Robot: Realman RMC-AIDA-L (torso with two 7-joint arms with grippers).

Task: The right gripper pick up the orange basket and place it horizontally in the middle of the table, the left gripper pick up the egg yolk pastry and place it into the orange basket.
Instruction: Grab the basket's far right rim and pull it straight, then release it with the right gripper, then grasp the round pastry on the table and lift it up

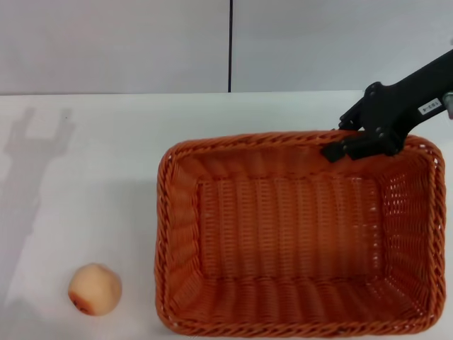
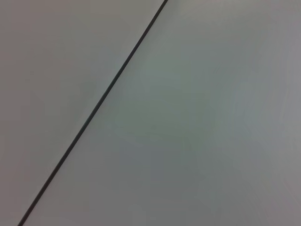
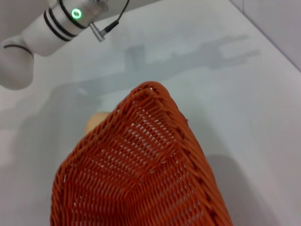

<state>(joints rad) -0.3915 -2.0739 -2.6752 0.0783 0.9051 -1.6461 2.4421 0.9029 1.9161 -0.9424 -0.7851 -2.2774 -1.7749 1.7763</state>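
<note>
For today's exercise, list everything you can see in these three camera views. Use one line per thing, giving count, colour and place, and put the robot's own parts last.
orange basket: one, orange-brown wicker, on the table right of centre, open side up, nothing inside.
egg yolk pastry: one, pale peach with a reddish-brown spot, on the table near the front left, apart from the basket.
table: one, white, under everything.
wall: pale grey panels with a dark vertical seam, behind the table.
right gripper: one, black, at the basket's far rim near its right corner.
left arm: one, white with black rings and a green light, seen in the right wrist view above the table; its gripper is not in view.
</note>
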